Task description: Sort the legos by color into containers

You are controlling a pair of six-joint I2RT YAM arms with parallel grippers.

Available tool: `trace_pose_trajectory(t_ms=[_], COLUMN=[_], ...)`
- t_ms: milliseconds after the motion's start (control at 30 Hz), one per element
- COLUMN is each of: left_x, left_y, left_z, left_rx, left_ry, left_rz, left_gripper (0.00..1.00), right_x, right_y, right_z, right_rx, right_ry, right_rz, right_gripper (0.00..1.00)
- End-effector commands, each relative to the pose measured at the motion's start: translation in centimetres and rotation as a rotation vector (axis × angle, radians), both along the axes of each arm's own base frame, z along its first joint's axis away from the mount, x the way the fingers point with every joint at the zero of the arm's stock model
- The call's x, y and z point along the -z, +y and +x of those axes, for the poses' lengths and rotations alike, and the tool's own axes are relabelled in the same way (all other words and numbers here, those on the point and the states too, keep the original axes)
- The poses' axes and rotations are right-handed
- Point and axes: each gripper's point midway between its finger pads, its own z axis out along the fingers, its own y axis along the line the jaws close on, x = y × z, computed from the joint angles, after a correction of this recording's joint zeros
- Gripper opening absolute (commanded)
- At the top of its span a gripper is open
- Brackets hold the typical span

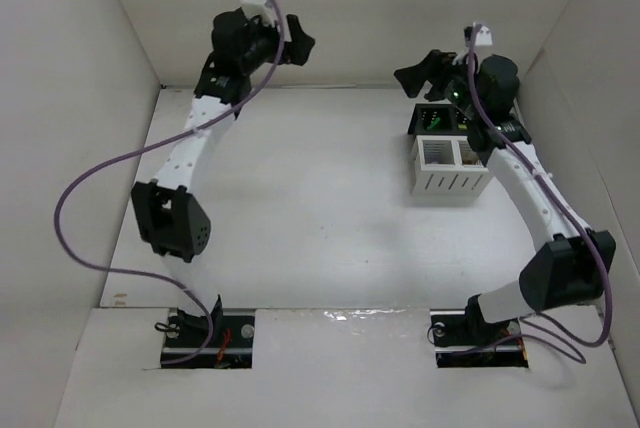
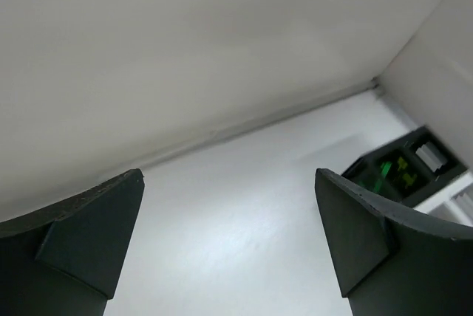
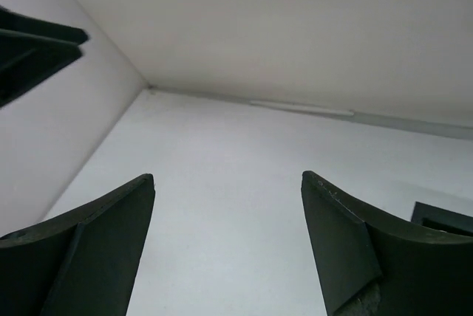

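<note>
The black bin (image 1: 424,126) stands at the back right with the white bin (image 1: 450,183) right in front of it. Green legos (image 1: 437,116) lie inside the black bin. In the left wrist view the black bin (image 2: 436,176) shows at the far right with green and lime legos (image 2: 386,170) inside. My left gripper (image 1: 298,44) is open and empty, raised high at the back left (image 2: 229,176). My right gripper (image 1: 412,75) is open and empty, raised high near the black bin (image 3: 228,176). No lego shows on the table.
White walls close in the table on the left, back and right. The right arm's forearm (image 1: 520,183) runs beside the bins. A corner of the black bin (image 3: 443,220) and the left gripper's fingers (image 3: 33,43) show in the right wrist view.
</note>
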Motion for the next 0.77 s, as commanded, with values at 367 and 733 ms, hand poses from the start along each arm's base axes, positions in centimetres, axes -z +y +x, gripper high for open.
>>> trace_pose_trajectory(t_ms=[367,733], left_x=[17.3,20.4], left_y=[10.9,11.2], left_z=[-10.2,-10.2], left_rx=[-0.202,-0.182], left_ry=[0.356,0.434], left_rz=[0.267,0.234], left_gripper=[1.0,1.0], right_x=[13.1,16.4], right_y=[8.5,10.4], right_z=[1.7,-0.2], right_rx=[-0.207,-0.276], right_ry=[0.201,0.252], right_rz=[-0.237,-0.272], right_gripper=[0.86,0.86])
